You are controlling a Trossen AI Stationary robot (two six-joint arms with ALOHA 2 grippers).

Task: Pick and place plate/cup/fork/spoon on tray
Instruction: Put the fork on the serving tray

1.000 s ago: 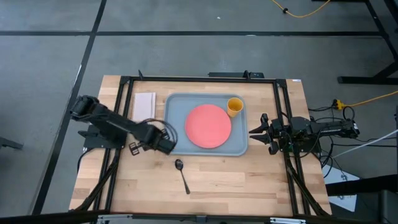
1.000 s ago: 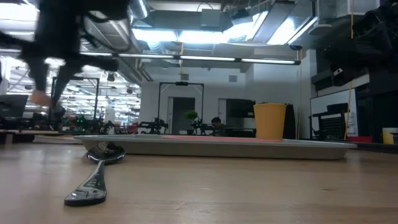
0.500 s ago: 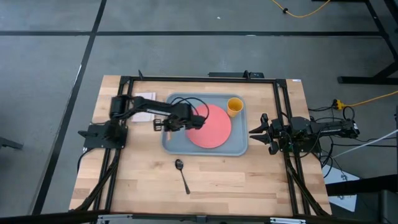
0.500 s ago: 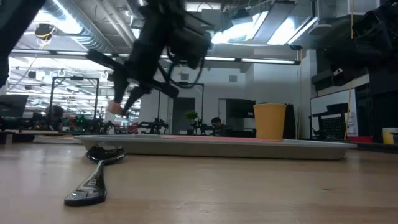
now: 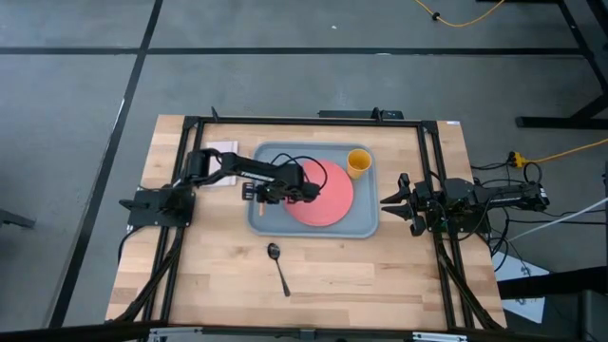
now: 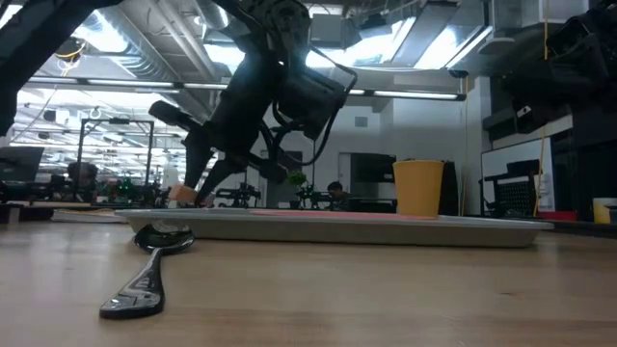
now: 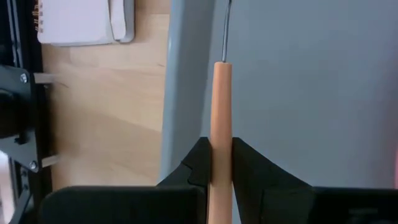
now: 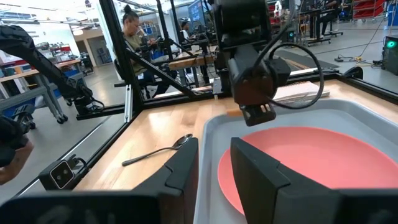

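Observation:
The fork [image 7: 219, 99], with an orange handle and a thin metal neck [image 7: 225, 28], is in my left gripper [image 5: 255, 193], low over the left part of the grey-blue tray [image 5: 269, 220]. Its tines are out of view. The coral plate [image 5: 323, 195] lies in the tray's middle. The yellow cup [image 5: 358, 162] stands upright in the tray's far right corner. The dark spoon [image 5: 278, 267] lies on the table just near of the tray. My right gripper [image 5: 391, 201] is open and empty beside the tray's right rim. My left gripper pinches the fork's orange handle [image 7: 219, 140] between its two fingers [image 7: 198, 163], which come from above and lie across it. The fork lies roughly level, its neck pointing to the table's far edge. I cannot tell whether it touches the tray floor [image 7: 298, 93].
A pale napkin-like pad [image 5: 220, 161] lies left of the tray by the far left frame bar. Black frame rails [image 5: 186, 180] run along the table's left, right and far sides. Bare wood lies near of the tray around the spoon. A person [image 8: 134, 31] sits beyond the table.
My left gripper, shut on the fork, has swung from the table beside the tray's near left corner toward the far and right edges to over the tray's left part. It has then come down close to the tray. The fork has travelled with it.

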